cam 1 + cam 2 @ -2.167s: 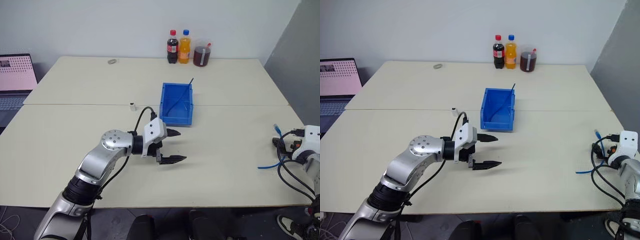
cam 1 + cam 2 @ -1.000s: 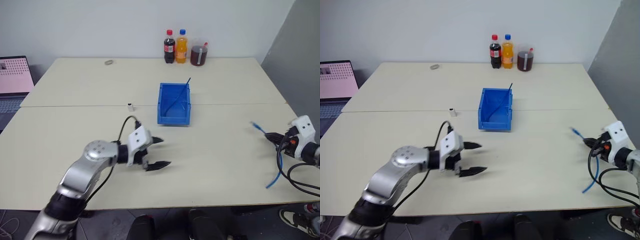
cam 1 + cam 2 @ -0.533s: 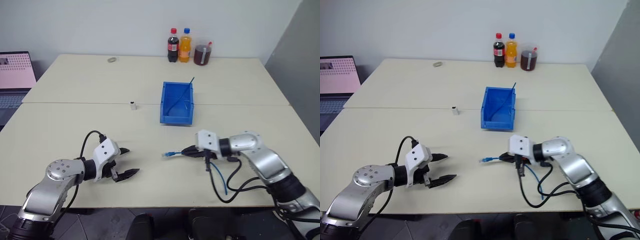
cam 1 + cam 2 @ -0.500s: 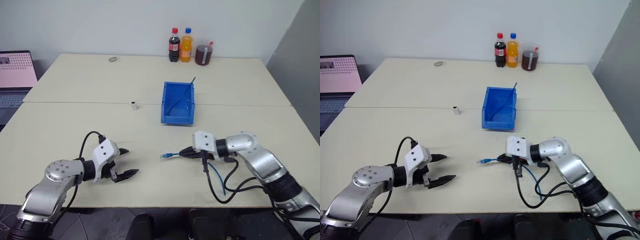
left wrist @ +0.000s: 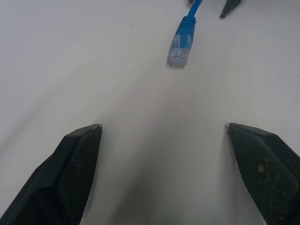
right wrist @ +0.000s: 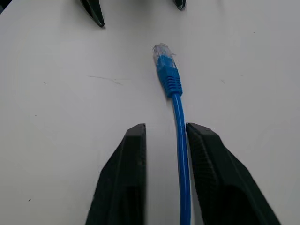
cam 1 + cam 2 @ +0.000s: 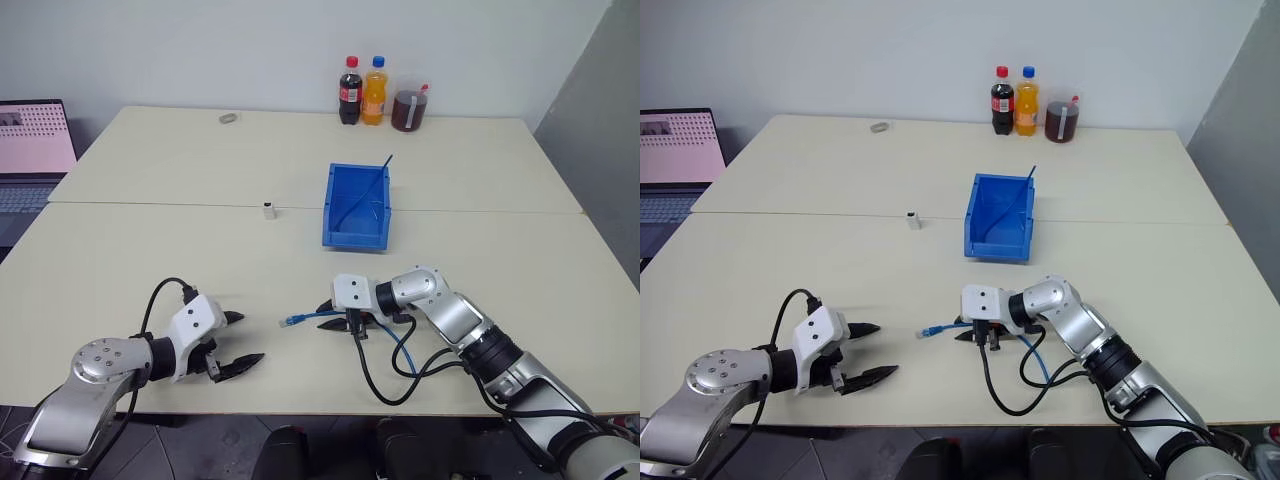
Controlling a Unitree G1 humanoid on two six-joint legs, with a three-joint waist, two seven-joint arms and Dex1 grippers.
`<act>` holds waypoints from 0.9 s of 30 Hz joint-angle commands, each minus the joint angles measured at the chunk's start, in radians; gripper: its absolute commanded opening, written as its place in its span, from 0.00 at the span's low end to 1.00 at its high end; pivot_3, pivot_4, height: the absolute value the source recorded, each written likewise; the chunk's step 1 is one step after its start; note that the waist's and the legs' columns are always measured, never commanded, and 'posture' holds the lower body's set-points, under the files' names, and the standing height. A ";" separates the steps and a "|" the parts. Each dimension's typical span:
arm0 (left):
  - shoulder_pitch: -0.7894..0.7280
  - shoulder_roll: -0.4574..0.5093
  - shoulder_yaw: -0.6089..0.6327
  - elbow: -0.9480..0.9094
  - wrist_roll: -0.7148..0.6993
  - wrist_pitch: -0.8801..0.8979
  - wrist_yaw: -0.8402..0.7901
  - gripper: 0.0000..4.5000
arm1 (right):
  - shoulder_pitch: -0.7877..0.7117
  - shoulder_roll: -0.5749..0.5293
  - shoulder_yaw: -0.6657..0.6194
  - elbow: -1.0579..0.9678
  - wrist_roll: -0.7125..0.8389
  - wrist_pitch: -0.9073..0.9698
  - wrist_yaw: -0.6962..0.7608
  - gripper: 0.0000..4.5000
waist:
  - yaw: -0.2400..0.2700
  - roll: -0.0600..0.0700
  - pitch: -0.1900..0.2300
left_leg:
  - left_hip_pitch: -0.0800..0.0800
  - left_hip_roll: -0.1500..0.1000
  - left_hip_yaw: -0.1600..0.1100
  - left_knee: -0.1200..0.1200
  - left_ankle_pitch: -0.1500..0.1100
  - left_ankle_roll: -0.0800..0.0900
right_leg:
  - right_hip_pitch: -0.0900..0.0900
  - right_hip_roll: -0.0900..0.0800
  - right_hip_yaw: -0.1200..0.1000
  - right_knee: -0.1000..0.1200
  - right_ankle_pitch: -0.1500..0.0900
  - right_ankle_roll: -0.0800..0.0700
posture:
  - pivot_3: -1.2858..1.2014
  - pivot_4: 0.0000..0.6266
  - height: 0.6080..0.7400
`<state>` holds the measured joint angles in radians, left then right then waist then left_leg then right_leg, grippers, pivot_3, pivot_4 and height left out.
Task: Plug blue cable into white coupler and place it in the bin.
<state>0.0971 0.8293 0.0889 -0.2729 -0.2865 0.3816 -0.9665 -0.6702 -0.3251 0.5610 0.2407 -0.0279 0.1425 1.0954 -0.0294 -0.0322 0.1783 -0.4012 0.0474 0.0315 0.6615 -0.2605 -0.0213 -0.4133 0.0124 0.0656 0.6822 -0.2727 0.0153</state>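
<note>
The blue cable (image 7: 306, 317) lies on the table front of centre, its clear plug (image 6: 162, 50) pointing at my left gripper. My right gripper (image 7: 326, 316) sits low over it with its jaws parted; the cable runs between the fingers (image 6: 127, 178), loose, close to one of them. The rest of the cable loops under my right forearm. My left gripper (image 7: 250, 338) is wide open just left of the plug (image 5: 180, 47), holding nothing. The white coupler (image 7: 267, 210) stands alone on the table, left of the bin (image 7: 341, 237).
A thin dark blue cable (image 7: 366, 189) leans inside the bin. Two bottles (image 7: 361, 91) and a jar of dark liquid (image 7: 405, 111) stand at the far edge. A small grey ring (image 7: 228, 118) lies far left, and a laptop (image 7: 35, 140) sits beyond the left edge.
My right arm swept left from the table's right edge to front centre with the cable's plug end, and its jaws are just opening. My left gripper drew back left, still open.
</note>
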 commanded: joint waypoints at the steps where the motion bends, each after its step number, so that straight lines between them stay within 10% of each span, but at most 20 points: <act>1: -0.057 -0.001 -0.030 -0.018 0.007 0.009 0.005 1.00 | -0.009 -0.027 -0.052 -0.099 0.039 0.058 0.037 0.53 | 0.000 0.000 0.000 | 0.000 0.000 0.000 0.000 0.000 0.000 | 0.000 0.000 0.000 0.000 0.000 0.000 | 0.52 0.24 1.00; 9: -0.205 -0.032 -0.132 0.060 0.046 0.021 0.000 1.00 | 0.084 -0.179 -0.152 -0.393 0.144 0.279 0.073 0.99 | 0.001 0.000 0.000 | 0.000 -0.001 -0.001 0.000 0.000 0.000 | 0.001 0.000 -0.001 0.000 0.000 0.000 | 0.52 0.24 1.00; 17: -0.251 -0.034 -0.234 0.119 0.114 -0.005 -0.025 1.00 | 0.151 -0.214 -0.207 -0.550 0.159 0.373 -0.020 0.99 | -0.003 0.000 0.000 | 0.000 0.000 -0.002 0.000 0.000 0.000 | 0.001 0.002 -0.001 0.000 0.000 0.000 | 0.52 0.24 1.00; 27: -0.236 -0.029 -0.270 0.134 0.129 -0.009 -0.048 0.49 | 0.197 -0.226 -0.257 -0.643 0.199 0.456 -0.103 1.00 | -0.002 0.000 -0.001 | 0.002 -0.002 -0.001 0.001 0.000 0.000 | 0.004 0.002 0.000 0.000 -0.001 0.004 | 0.52 0.24 1.00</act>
<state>-0.1658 0.7906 -0.1505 -0.1623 -0.1942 0.3564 -1.0164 -0.4768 -0.5453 0.3485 -0.3547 0.1431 0.5890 1.0149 -0.0315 -0.0323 0.1772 -0.3989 0.0459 0.0301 0.6623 -0.2604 -0.0212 -0.4091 0.0145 0.0652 0.6818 -0.2745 0.0211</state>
